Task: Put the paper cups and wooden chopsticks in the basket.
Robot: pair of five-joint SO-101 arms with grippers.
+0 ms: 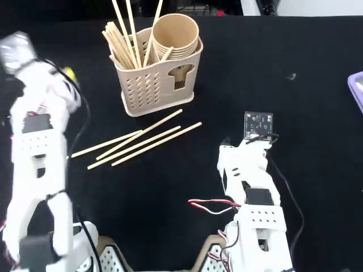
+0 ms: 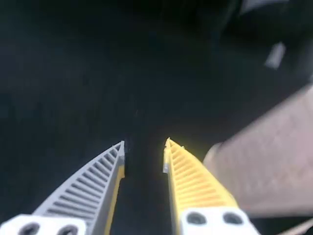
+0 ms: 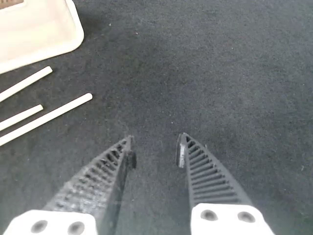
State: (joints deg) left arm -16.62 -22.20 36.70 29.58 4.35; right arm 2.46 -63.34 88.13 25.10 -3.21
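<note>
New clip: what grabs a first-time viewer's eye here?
The beige basket at the table's far middle, holding stacked paper cups and upright chopsticks. Just in front, four loose chopsticks lie on the black table. The left gripper and right gripper are open, empty.

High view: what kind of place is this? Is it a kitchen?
Probably a robot practice bench, not a kitchen: the left arm and right arm stand at a black-covered table with loose wires, and the basket looks set out for practice.
</note>
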